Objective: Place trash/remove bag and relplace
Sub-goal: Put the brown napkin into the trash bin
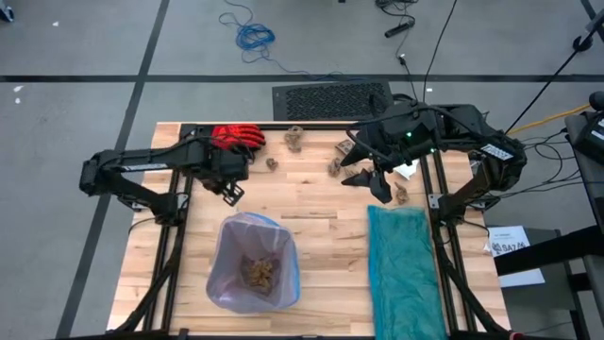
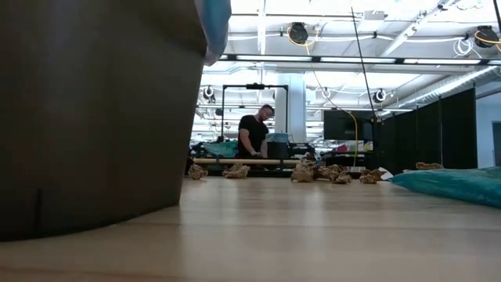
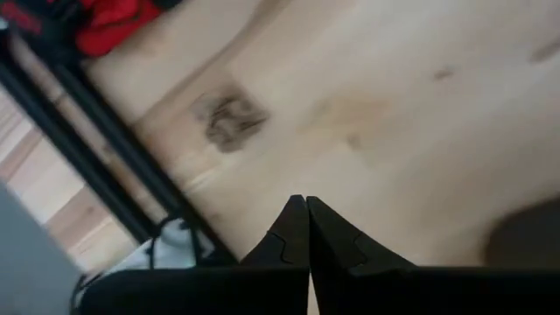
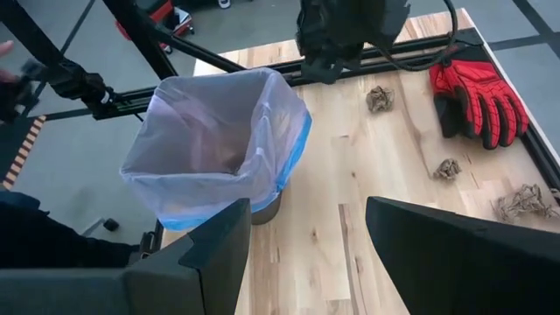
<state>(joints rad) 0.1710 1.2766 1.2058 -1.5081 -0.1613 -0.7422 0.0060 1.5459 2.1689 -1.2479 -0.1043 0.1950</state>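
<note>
The bag (image 1: 253, 263) lines the bin at the table's near edge with some trash already inside, while more lumps (image 1: 295, 138) lie beyond it at the far edge. My left gripper (image 1: 229, 192) hangs shut and empty just beyond the bin; the right gripper (image 1: 379, 183) stands open, holding nothing, I think, near a lump (image 1: 401, 194). I'd drop straight onto that lump, pinch firmly, then release it well over the bag's mouth.

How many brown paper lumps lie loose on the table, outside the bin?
6 lumps: one at the far edge, one beside the red glove, three mid-table, one by the teal bag. The right arm may hide more.
</note>
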